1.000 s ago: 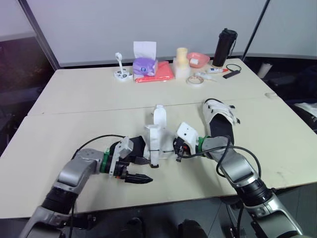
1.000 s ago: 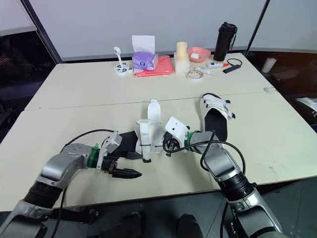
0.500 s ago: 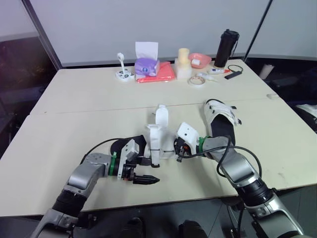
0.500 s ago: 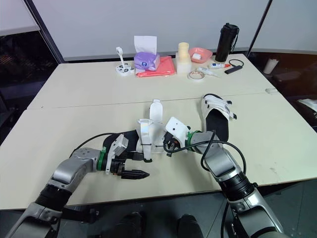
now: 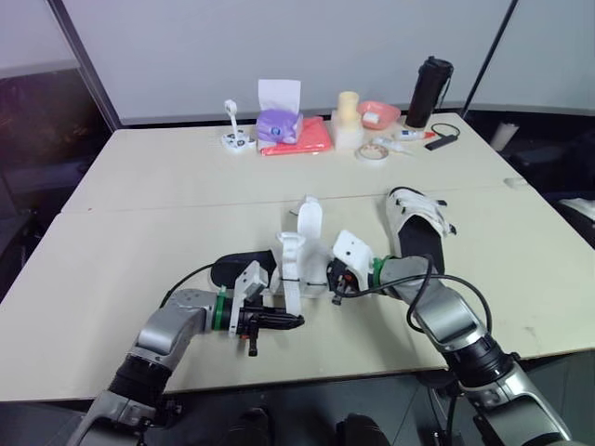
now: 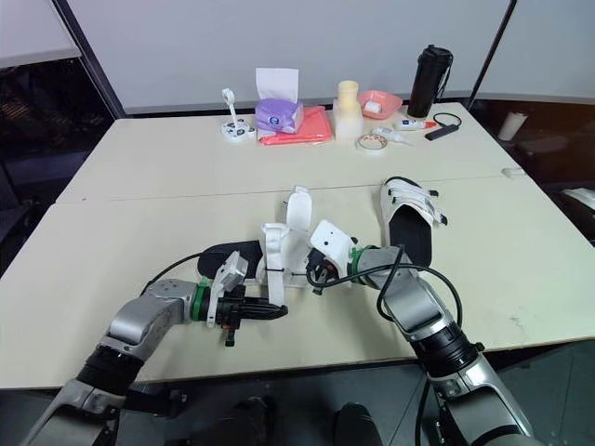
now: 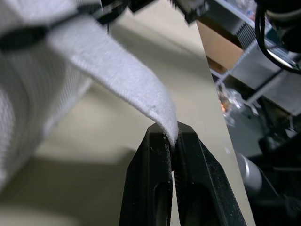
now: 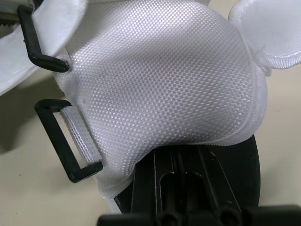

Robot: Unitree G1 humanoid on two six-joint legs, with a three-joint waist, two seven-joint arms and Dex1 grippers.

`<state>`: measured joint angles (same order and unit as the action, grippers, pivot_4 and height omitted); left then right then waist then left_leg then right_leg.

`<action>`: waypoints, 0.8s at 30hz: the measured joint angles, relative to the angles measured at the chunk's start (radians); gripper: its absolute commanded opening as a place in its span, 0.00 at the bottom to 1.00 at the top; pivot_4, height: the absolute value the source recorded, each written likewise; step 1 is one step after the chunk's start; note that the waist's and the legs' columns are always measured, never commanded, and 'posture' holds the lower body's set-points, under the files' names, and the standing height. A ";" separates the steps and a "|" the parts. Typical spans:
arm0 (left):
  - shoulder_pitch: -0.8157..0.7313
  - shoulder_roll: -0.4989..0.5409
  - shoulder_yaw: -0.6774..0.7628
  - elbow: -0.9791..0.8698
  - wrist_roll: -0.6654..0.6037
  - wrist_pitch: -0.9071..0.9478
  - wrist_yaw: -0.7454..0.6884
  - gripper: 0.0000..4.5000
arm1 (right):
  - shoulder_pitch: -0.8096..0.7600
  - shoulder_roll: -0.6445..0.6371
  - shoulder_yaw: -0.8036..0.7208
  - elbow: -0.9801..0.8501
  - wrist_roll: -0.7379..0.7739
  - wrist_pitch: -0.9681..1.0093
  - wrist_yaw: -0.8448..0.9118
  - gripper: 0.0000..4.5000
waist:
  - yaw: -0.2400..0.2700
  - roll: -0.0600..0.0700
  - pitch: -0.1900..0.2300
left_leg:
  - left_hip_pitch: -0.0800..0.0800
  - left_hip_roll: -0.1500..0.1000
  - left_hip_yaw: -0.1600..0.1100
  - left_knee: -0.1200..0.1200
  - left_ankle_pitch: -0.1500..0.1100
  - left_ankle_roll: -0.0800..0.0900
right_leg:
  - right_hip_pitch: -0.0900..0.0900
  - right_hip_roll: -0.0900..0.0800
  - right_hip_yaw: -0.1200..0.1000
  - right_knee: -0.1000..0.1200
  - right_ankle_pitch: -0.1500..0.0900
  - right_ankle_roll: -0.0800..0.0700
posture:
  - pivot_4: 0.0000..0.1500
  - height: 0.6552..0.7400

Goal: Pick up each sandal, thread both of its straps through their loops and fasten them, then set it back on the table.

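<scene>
- Carrying both sandals, the desk (image 5: pixel 139 195) runs wide.
- Second sandal (image 5: pixel 416 223) lies flat toward the right edge.
- Near sandal (image 5: pixel 290 265) sits by the middle of the front edge, between both tools, one strap raised.
- Right tool (image 5: pixel 333 279) is clamped on the near sandal's side, under its white upper.
- Left tool (image 5: pixel 296 321) is pinched together on the tip of a white strap (image 7: pixel 117 75).

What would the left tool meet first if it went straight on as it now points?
The left tool pinches the white strap, so that comes first; beyond it probably open table, though depth is unclear.
</scene>
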<state>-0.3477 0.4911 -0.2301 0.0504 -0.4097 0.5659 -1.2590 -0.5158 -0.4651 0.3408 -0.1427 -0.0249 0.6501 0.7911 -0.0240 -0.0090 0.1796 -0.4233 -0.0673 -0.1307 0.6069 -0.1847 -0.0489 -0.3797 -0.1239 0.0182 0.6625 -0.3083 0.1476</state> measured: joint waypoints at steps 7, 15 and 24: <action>0.075 0.183 -0.031 -0.149 -0.060 0.094 -0.137 0.01 | -0.001 0.004 0.002 -0.002 0.001 -0.002 0.000 0.00 | -0.012 0.000 0.000 | -0.001 0.001 0.000 -0.003 0.000 0.000 | -0.002 0.000 0.000 0.000 -0.001 -0.002 | 1.00 1.00; 0.089 0.209 -0.029 -0.216 -0.105 0.101 -0.171 0.01 | -0.001 0.009 0.005 -0.002 0.001 -0.006 0.000 0.00 | -0.016 0.000 0.000 | -0.001 0.002 0.000 -0.005 0.000 0.000 | -0.003 0.000 0.000 -0.001 -0.001 -0.002 | 1.00 1.00; 0.069 0.187 -0.024 -0.223 -0.132 0.073 -0.171 0.01 | -0.001 0.011 0.005 -0.002 0.001 -0.009 0.000 0.00 | -0.017 0.000 0.000 | -0.001 0.002 0.001 -0.007 0.000 0.000 | -0.004 0.000 0.000 -0.002 -0.001 -0.002 | 1.00 1.00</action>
<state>-0.2786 0.6783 -0.2542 -0.1724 -0.5413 0.6389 -1.4304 -0.5166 -0.4543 0.3462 -0.1442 -0.0240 0.6415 0.7915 -0.0408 -0.0088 0.1797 -0.4242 -0.0658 -0.1299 0.6000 -0.1844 -0.0491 -0.3836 -0.1239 0.0184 0.6610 -0.3097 0.1452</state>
